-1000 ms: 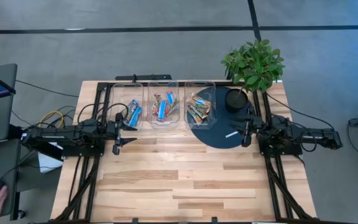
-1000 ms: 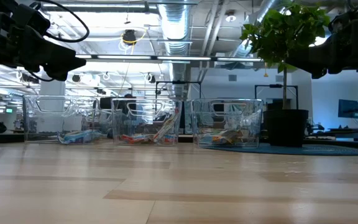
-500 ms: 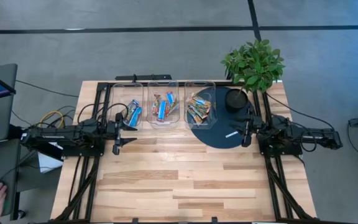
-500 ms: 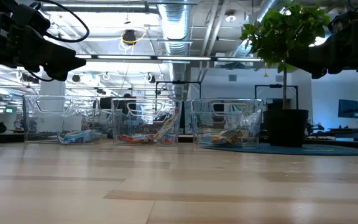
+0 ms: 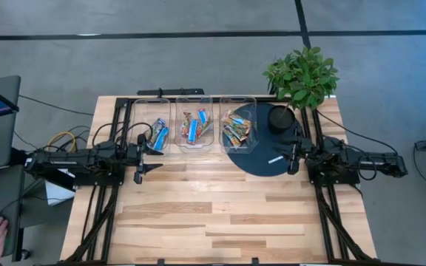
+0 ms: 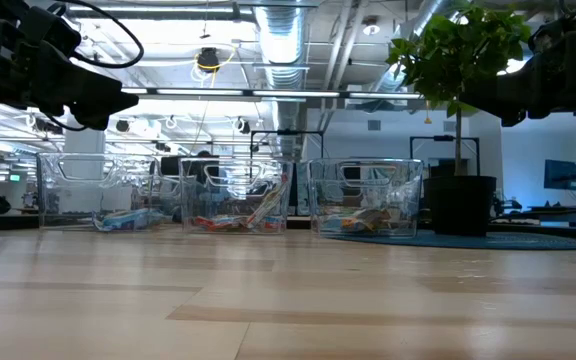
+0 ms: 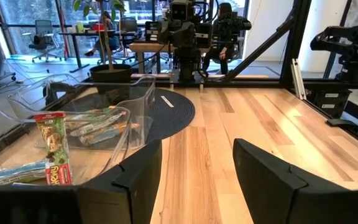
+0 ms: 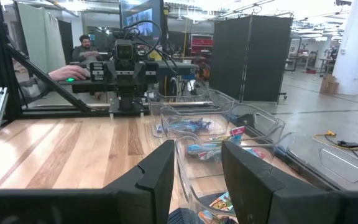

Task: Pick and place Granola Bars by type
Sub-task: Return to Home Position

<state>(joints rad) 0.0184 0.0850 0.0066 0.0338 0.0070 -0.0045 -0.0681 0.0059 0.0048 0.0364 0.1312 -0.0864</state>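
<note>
Your left gripper (image 5: 142, 157) hangs at the table's 9 o'clock side with its fingers spread and nothing between them. Your right gripper (image 5: 293, 157) is less wide open and empty at 3 o'clock, over the edge of the dark round mat (image 5: 254, 159). The Granola Bars (image 5: 193, 127) all lie in three clear bins along 12 o'clock: blue in the left bin (image 5: 145, 111), blue and orange mixed in the middle bin (image 5: 194, 102), orange-tan in the right bin (image 5: 237, 102). A potted plant (image 5: 302, 74) stands at 12 o'clock from the right gripper.

The Granola Bars (image 5: 193, 130) wear blue, orange and green wrappers; the mat (image 5: 259, 159) is navy.
</note>
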